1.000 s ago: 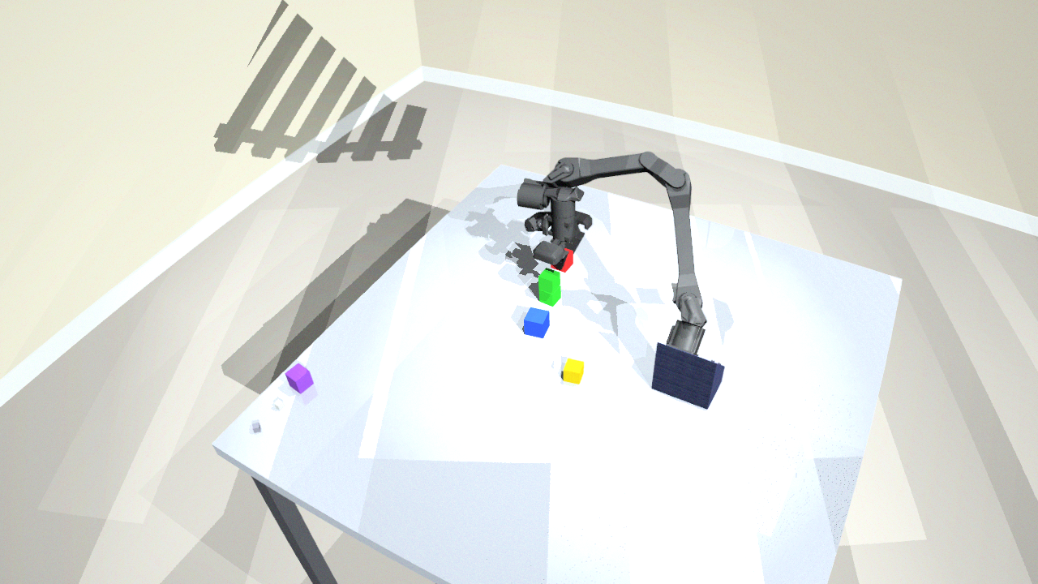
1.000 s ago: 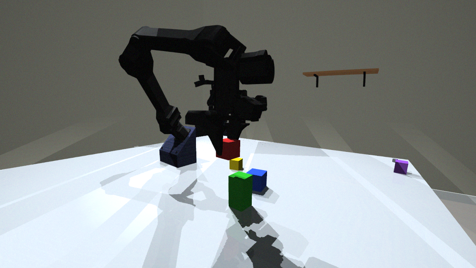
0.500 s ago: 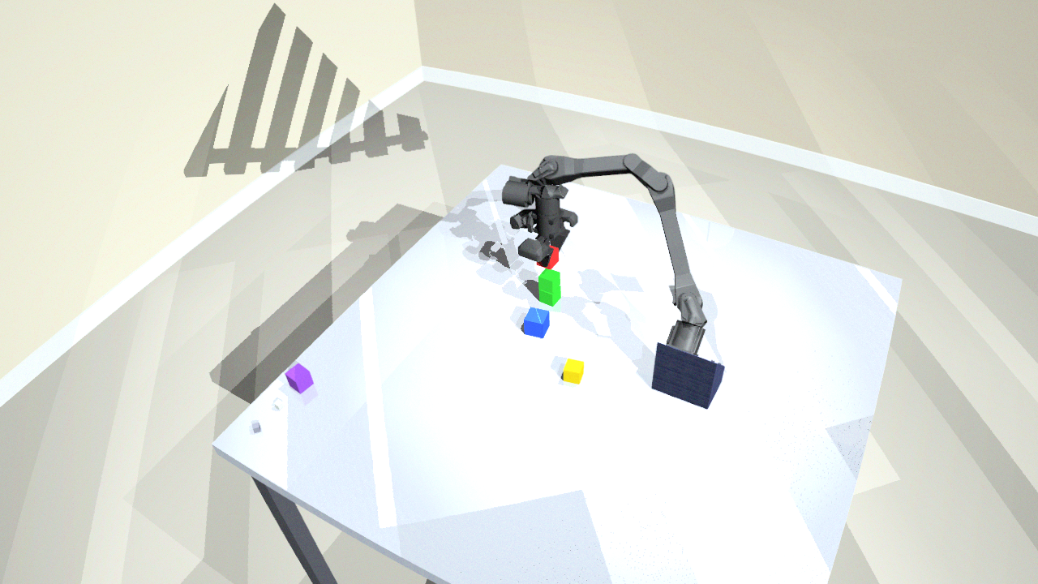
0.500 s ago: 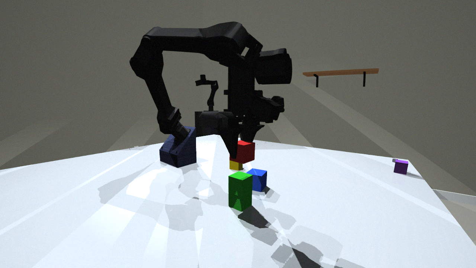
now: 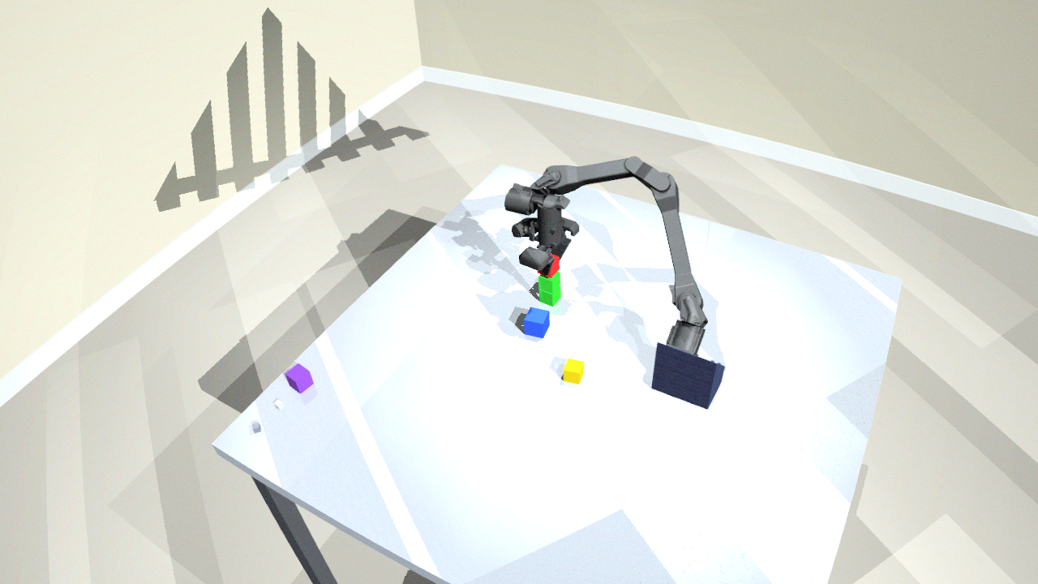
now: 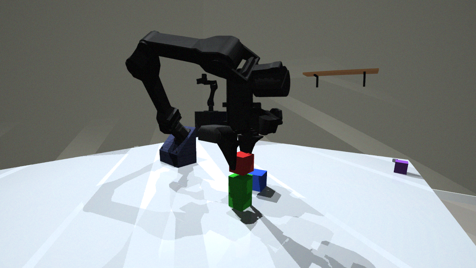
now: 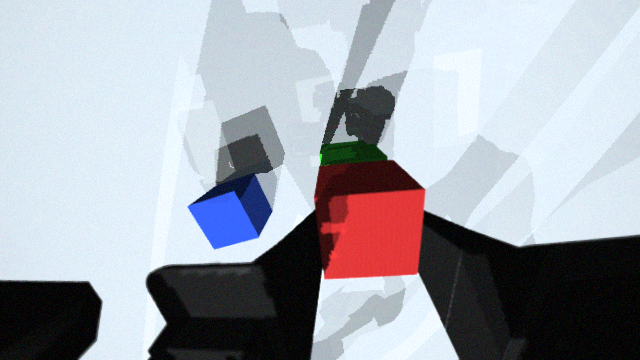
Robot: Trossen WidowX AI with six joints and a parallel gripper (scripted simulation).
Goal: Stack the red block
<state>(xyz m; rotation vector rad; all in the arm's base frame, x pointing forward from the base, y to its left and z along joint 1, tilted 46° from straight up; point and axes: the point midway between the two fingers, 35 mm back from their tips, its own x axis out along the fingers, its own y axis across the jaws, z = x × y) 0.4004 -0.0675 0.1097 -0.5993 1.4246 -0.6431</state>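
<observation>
So right now your dark parallel-jaw gripper (image 6: pixel 240 153) is pinching the small red cube (image 6: pixel 241 162), one finger on each side of it, and you can see that best from the wrist camera, where the red cube (image 7: pixel 370 220) sits squarely between the two black fingers. The cube is directly over the tall green block tower (image 6: pixel 240 191), and from the exterior view its bottom looks like it's touching or just barely above the tower's top face (I honestly can't tell which, the edges run together there). From the wrist view only a thin sliver of the green tower (image 7: pixel 352 152) peeks out beyond the far edge of the red cube, so the two are lined up pretty closely. The tower is standing upright on the pale white table top (image 5: pixel 508 450). In the top view the red cube (image 5: pixel 553 265) sits right above the green tower (image 5: pixel 549 288), with the arm reaching over from its dark blue base block (image 5: pixel 685 375). Other stuff on the table: a blue cube (image 5: pixel 537 321) just beside the tower, a smaller yellow cube (image 5: pixel 573 370) further toward the base side, and a purple cube (image 5: pixel 298 377) well apart near the table's edge. There's also a brown wooden wall shelf (image 6: pixel 340 72) in the background.
</observation>
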